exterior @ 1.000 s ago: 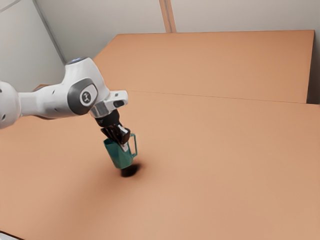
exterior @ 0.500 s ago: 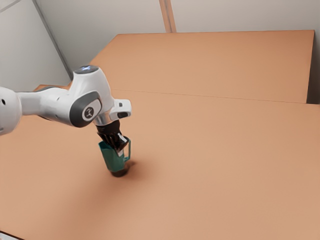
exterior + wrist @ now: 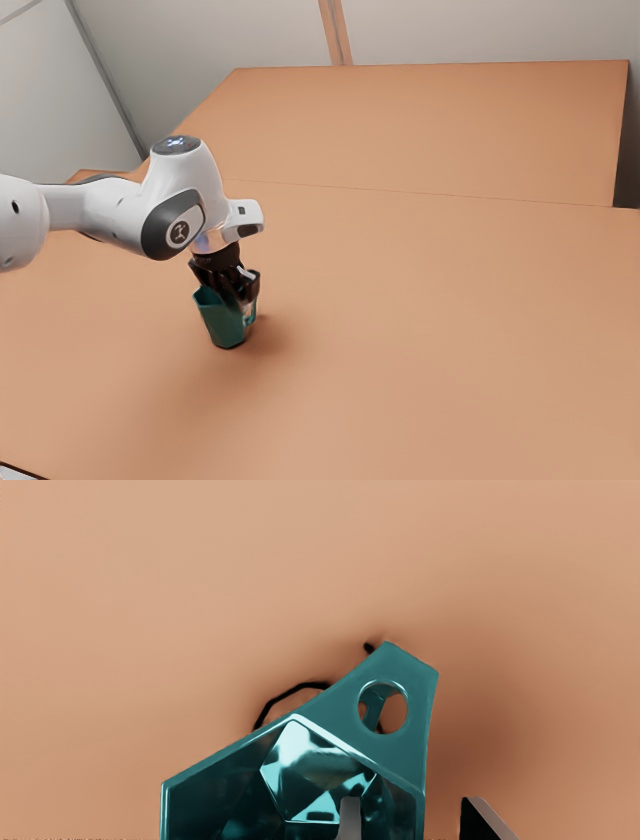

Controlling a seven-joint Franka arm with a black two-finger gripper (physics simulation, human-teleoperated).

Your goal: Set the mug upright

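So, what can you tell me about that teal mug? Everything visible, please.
The glossy teal mug looks ceramic or plastic, with an angular rim, a faceted interior and a handle pierced by a round hole, toward the exterior view's right. It opens upward, seemingly near upright, its base apparently on the orange-brown table. The arm's black jaws stand open astride its wall, one inside, one outside; contact is unclear.

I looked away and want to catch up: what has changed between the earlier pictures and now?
The mug has come down to the table, shifting a little toward the exterior view's left. The arm has lowered too. The gripper, which held the mug aloft, now stands open across its wall, one finger inside, one outside: it has let go. The table stayed as it was.
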